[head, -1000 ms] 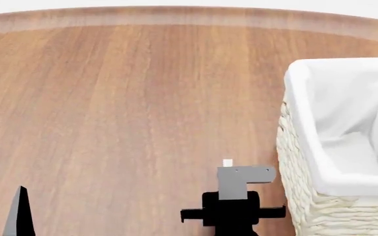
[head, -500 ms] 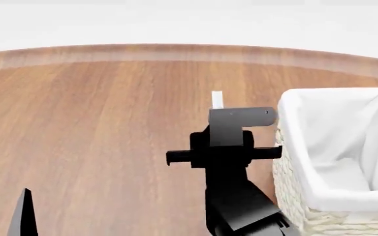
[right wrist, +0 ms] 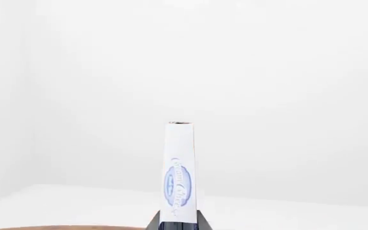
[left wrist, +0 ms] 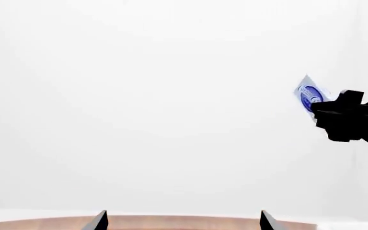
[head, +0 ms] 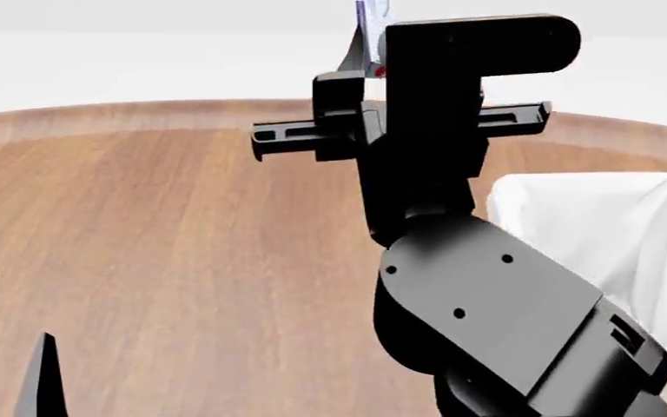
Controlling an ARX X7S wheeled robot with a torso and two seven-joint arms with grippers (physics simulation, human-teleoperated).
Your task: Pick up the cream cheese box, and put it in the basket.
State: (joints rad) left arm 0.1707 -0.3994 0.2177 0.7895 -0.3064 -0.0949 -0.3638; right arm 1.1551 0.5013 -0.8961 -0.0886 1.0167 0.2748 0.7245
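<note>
Head view. The right gripper (head: pixel 371 52) is raised high at about 12 o'clock in the frame, its black wrist and forearm filling the middle and lower right. Its jaws are closed narrowly on the cream cheese box (head: pixel 368 22), which stands on edge above the jaws and shows only as a thin white sliver with a red mark, part of it cut off by the frame's upper border. The height presumably serves to carry the box clear of the rim of the wicker basket (head: pixel 611 226), whose white cloth liner appears at about 3 o'clock, behind and to the right of the arm. The box is not yet over the basket; it sits above the wooden table (head: pixel 160 234), to the basket's left.

Right wrist view. The box (right wrist: pixel 180 175) is seen edge-on, upright between the dark fingertips, its blue oval mark facing the camera; the pinch at its lower end keeps it vertical.

Left wrist view. The left gripper (left wrist: pixel 180 221) shows only two fingertip points, set well apart, holding nothing. The box (left wrist: pixel 310 95) and right gripper (left wrist: pixel 337 115) appear at about 3 o'clock.
</note>
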